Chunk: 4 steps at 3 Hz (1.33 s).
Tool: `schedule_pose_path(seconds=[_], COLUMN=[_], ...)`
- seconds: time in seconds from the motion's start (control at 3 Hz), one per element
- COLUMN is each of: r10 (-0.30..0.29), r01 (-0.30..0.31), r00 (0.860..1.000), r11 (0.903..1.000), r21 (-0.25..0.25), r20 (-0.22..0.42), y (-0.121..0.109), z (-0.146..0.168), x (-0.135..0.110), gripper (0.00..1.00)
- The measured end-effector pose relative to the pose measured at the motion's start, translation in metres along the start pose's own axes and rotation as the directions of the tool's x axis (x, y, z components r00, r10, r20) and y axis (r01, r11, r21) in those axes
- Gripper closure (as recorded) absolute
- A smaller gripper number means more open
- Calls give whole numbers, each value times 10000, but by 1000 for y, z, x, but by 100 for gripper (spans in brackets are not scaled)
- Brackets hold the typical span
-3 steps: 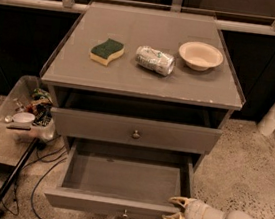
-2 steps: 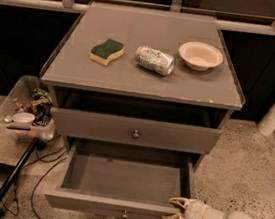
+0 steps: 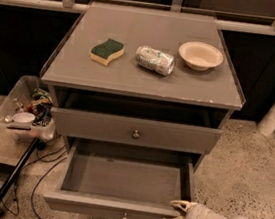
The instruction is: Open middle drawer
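Middle drawer [image 3: 123,180] stands open, pincer [image 3: 178,213] at its front-right corner.

Sponge [image 3: 107,51], crushed can [image 3: 155,60] and bowl [image 3: 200,55] sit apart atop the cabinet [image 3: 131,83].

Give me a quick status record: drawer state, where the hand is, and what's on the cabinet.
middle drawer: open, drawn well out, bare floor visible
upper drawer: front close to the cabinet, knob facing out
hand: at the middle drawer's right front corner, fingers astride the front panel, pulling it
cabinet top: sponge, crushed can, bowl
left of cabinet: clear bin of clutter
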<state>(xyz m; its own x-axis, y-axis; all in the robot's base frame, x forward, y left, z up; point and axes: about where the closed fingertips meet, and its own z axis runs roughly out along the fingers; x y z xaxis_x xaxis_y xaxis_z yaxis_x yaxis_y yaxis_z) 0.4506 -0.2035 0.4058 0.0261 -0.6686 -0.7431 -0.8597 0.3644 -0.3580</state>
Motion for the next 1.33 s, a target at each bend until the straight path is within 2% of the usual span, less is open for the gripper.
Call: schedule_pose_path(seconds=[0.33,0.67,1.0,1.33], r10=[138,139,139,139], r01=[-138,-139,-139,-139], r00=[9999,9999,9999,9999], r11=[9999,9999,9999,9999], r21=[87,88,87,87], r20=[13,13,14,14], y=[10,9,9,9], z=[-4,-6,-5,-5], x=[3,2,2,2], gripper=[100,100,82,59])
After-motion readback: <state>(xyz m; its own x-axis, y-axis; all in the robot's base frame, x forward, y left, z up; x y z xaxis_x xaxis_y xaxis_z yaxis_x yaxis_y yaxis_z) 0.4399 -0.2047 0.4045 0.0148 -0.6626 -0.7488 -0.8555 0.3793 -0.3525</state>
